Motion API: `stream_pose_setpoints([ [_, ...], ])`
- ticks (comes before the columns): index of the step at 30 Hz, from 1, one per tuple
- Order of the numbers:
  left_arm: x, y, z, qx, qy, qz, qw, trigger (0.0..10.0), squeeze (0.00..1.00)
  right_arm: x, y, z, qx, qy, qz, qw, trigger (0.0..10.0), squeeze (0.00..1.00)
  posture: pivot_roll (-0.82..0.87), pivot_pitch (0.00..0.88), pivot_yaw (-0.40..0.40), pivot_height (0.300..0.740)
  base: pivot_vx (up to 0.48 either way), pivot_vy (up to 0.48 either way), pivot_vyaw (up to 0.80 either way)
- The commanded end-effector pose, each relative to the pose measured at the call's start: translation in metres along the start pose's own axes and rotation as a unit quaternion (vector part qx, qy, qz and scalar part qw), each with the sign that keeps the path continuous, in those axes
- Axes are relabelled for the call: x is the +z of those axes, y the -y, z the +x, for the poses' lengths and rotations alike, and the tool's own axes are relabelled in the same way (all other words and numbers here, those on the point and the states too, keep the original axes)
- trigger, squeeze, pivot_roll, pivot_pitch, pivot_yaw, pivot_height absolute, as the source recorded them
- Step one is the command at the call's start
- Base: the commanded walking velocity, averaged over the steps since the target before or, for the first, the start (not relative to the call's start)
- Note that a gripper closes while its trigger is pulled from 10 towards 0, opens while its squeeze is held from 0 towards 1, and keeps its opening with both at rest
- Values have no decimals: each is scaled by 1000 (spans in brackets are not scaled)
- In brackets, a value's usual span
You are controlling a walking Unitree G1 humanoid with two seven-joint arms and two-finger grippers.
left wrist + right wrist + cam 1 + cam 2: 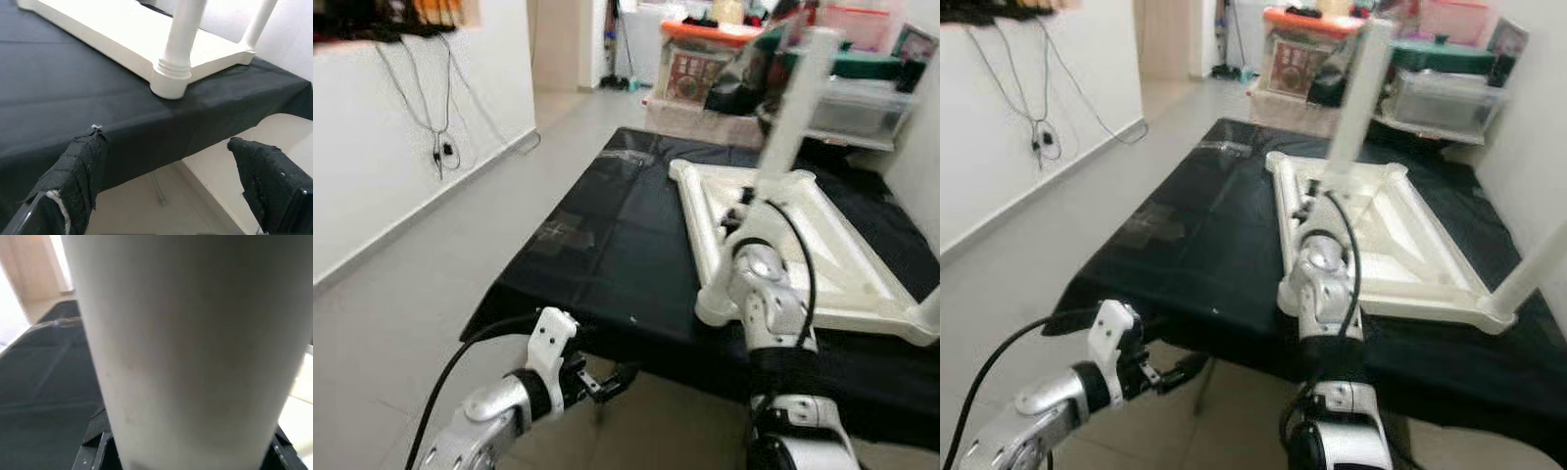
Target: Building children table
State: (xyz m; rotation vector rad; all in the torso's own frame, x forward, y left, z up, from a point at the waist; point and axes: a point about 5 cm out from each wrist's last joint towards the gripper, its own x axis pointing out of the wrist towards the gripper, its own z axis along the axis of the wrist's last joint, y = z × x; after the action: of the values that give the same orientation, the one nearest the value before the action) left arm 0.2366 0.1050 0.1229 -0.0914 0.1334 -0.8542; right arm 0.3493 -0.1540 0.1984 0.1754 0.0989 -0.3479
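Observation:
A white children's table top lies upside down on a black-covered table. A white table leg stands upright at the top's near left corner. My right gripper is shut on the leg's lower part. In the right wrist view the leg sits between the black fingers. Another leg stands at the near right corner. My left gripper hangs open just off the table's near edge. In the left wrist view it faces a corner with a fitted leg.
A white wall with hanging cables runs along the left. Bare grey floor lies between it and the table. Storage boxes and plastic bins crowd the far side behind the table.

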Motion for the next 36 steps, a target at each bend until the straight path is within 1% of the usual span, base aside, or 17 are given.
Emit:
stream_pose_setpoints([
  [1, -1, 3, 1, -7, 1, -19, 1000, 10000, 0, -18, -23, -20, 82, -48, 19, 995, 10000, 0, 88, 0, -77, 740, 0, 0, 0],
  [4, 0, 3, 2, -10, 1, -19, 1000, 10000, 0, -19, -35, -27, 130, -49, 20, 990, 10000, 0, 88, 0, -77, 740, 0, 0, 0],
  [5, 1, 0, 3, -12, 0, -11, 1000, 10000, 0, -18, -41, -29, 168, -36, 24, 985, 10000, 1000, 90, 0, -80, 740, 0, 0, 0],
  [9, 2, -4, 3, -11, -4, 4, 1000, 10000, 0, -2, -44, -18, 241, -4, 19, 970, 10000, 1000, 84, 0, -84, 740, 0, 0, 0],
  [10, 1, -2, 4, -11, -2, 1, 1000, 10000, 0, 10, -43, -15, 285, 10, 20, 958, 10000, 0, 82, 0, -93, 740, 0, 0, 0],
  [15, -1, 4, 5, -14, 1, -8, 1000, 10000, 0, 24, -45, -23, 381, 62, -16, 923, 10000, 0, 82, 0, -96, 740, 0, 0, 0],
  [18, 0, 3, 5, -7, 5, -13, 1000, 10000, 0, 11, -52, -45, 549, 65, -80, 829, 10000, 0, 113, 0, -111, 740, 0, 0, 0],
  [21, 2, 0, 6, -4, 6, -7, 1000, 10000, 0, 2, -57, -43, 568, 55, -90, 816, 10000, 0, 121, 0, -114, 740, 0, 0, 0],
  [22, 2, 0, 6, -4, 6, -7, 1000, 10000, 0, 2, -57, -43, 568, 55, -90, 816, 10000, 0, 121, 0, -114, 740, 0, 0, 0],
  [23, 3, -1, 5, -4, 5, -2, 1000, 10000, 0, -3, -62, -41, 561, 48, -89, 821, 5647, 0, 126, 0, -117, 740, 0, 0, 0],
  [25, 4, -2, 5, -5, 4, 2, 1000, 10000, 0, -7, -66, -39, 560, 42, -89, 823, 5647, 0, 126, 0, -117, 740, 0, 0, 0],
  [26, 3, -2, 4, -5, 1, 5, 1000, 10000, 0, -11, -70, -42, 568, 38, -92, 817, 980, 0, 128, 0, -120, 740, 0, 0, 0],
  [27, 2, -2, 3, -4, -1, 4, 1000, 10000, 0, -16, -74, -45, 568, 24, -92, 818, 0, 0, 123, 0, -116, 740, 0, 0, 0],
  [31, -1, 1, 3, -3, 0, -4, 1000, 10000, 0, -37, -69, -25, 442, -51, -87, 891, 0, 0, 117, 0, -114, 740, 0, 0, 0],
  [32, -1, 3, 3, -4, 0, -5, 1000, 10000, 0, -42, -56, -11, 354, -70, -72, 930, 0, 0, 116, 0, -119, 740, 0, 0, 0],
  [34, -1, 3, 4, -3, 1, -7, 1000, 10000, 0, -52, -27, 7, 195, -109, -41, 974, 0, 0, 116, 0, -119, 740, 0, 0, 0],
  [36, -1, 2, 3, -1, 2, -8, 1000, 10000, 0, -61, -8, 12, 102, -139, -21, 985, 0, 0, 114, 0, -120, 740, 0, 0, 0],
])
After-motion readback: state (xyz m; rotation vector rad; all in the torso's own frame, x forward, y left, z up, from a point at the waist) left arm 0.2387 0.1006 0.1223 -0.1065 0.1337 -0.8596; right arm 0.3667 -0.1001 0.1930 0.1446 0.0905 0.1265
